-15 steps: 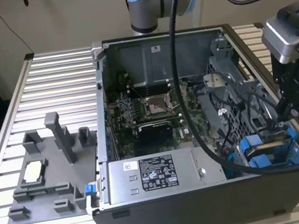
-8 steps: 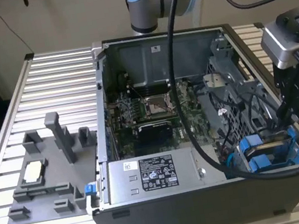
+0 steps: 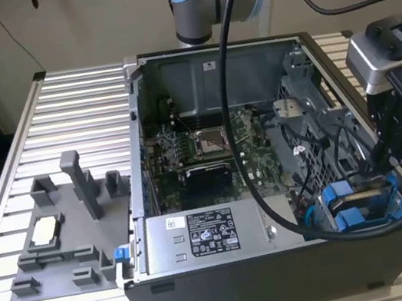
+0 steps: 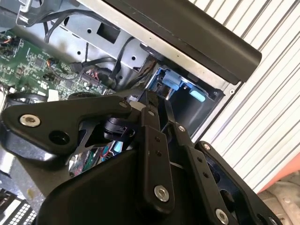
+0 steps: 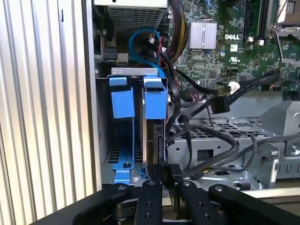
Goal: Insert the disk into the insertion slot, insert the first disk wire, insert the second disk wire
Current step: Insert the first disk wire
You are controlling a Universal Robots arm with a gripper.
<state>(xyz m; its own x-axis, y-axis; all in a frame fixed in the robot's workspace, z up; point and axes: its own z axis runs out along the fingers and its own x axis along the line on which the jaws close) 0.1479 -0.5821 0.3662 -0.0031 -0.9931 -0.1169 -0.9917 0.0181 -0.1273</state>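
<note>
The disk [image 5: 151, 136] stands edge-on in the insertion slot [image 5: 107, 157], its blue carrier tab [image 5: 155, 101] beside a second blue carrier [image 5: 123, 103]. In the exterior view the disk's blue carrier [image 3: 349, 206] sits in the bay at the case's near corner, on the exterior view's right. My gripper [image 5: 169, 182] is at the disk's near end, shut on a black wire plug [image 5: 170, 171] that touches the disk's edge. The gripper [image 3: 390, 164] hangs over that bay. Another black flat plug [image 5: 220, 104] on its wire lies loose over the drive cage.
The grey power-supply box [image 3: 208, 235] and green motherboard [image 3: 208, 149] fill the open case. Black cables [image 5: 206, 140] loop over the metal cage beside the bay. A grey fixture tray [image 3: 60, 237] lies on the slatted table [image 3: 61, 105] to the exterior view's left.
</note>
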